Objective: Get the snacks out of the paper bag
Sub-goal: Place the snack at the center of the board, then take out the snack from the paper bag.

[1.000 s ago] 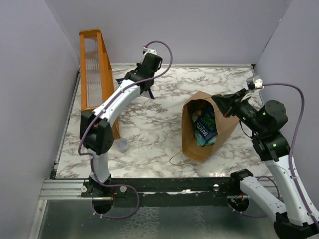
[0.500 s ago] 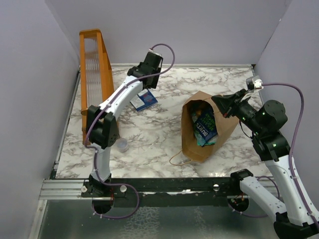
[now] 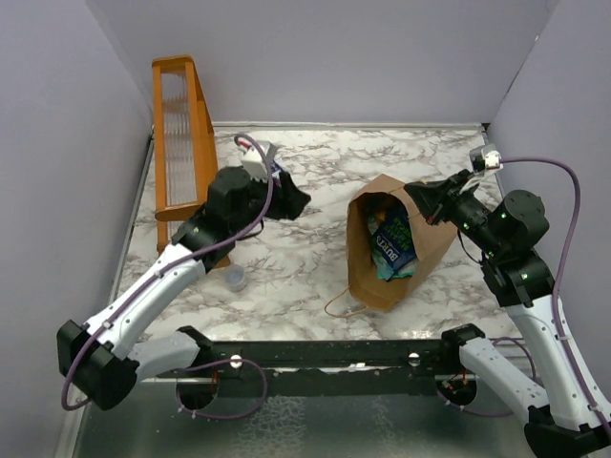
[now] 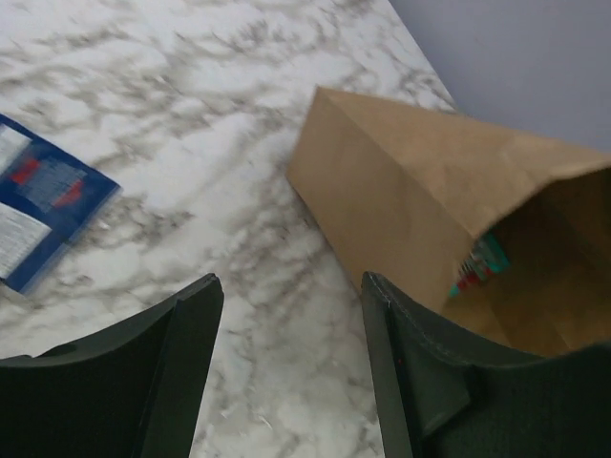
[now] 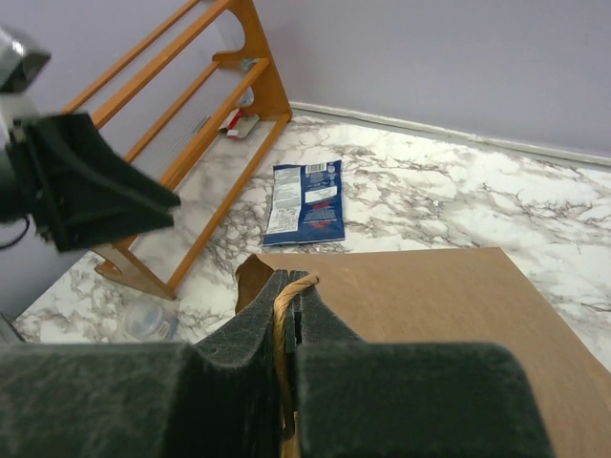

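Observation:
The brown paper bag (image 3: 370, 281) lies on the marble table with its mouth tipped up toward the camera. Blue and green snacks (image 3: 392, 244) show inside it. My right gripper (image 3: 421, 197) is shut on the bag's cord handle (image 5: 284, 305) at the rim and holds the mouth up. One blue snack packet (image 5: 307, 200) lies flat on the table left of the bag; in the top view my left arm hides it. My left gripper (image 4: 291, 286) hovers open and empty over bare marble, between that packet (image 4: 38, 205) and the bag (image 4: 410, 191).
An orange wooden rack (image 3: 181, 134) leans along the left wall, with a small red and white item (image 5: 237, 121) near its far foot. A small clear plastic cup (image 3: 234, 278) stands by the rack's near foot. Purple walls close in the table on three sides.
My left gripper opened and let go of the blue packet at the back of the table, then pulled back toward the bag. The right gripper and the bag have not moved.

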Controlling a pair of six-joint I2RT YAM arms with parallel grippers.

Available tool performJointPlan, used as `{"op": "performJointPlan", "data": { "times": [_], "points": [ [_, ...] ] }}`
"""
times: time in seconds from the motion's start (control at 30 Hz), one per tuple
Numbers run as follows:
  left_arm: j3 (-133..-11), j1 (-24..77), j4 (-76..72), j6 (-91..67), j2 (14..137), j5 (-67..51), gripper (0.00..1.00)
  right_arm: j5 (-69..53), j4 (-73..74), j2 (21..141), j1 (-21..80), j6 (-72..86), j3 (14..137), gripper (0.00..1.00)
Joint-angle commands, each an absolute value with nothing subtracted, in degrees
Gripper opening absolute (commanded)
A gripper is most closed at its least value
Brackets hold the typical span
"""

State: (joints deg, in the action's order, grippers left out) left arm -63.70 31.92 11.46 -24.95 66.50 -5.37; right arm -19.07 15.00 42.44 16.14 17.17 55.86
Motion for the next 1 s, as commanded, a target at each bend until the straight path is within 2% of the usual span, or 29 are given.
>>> {"op": "performJointPlan", "data": {
  "times": [0.0,0.2,0.3,0.4,0.63,0.97],
  "points": [
    [-51.0,40.1,-5.1,-33.3,58.2,-10.0,0.63,-18.3,14.3,42.3,16.3,16.2,57.1,0.02],
    [-42.4,58.1,-12.4,-31.8,55.6,6.1,0.63,-18.8,13.8,42.8,16.3,16.4,57.3,0.02],
    [-44.6,68.1,-12.5,-25.8,60.1,17.1,0.63,-18.7,14.1,42.9,16.3,16.4,57.6,0.02],
    [-48.6,74.6,-12.4,-20.6,66.9,22.4,0.63,-18.6,14.3,42.7,16.3,16.4,57.7,0.02],
    [-57.5,75.7,-13.2,-15.0,82.2,23.4,0.6,-18.7,14.2,42.5,16.3,16.9,57.5,0.02],
    [-62.1,74.5,-22.5,-10.2,95.3,25.3,0.6,-19.7,13.8,42.5,16.3,17.9,58.5,0.02]
  ]
}}
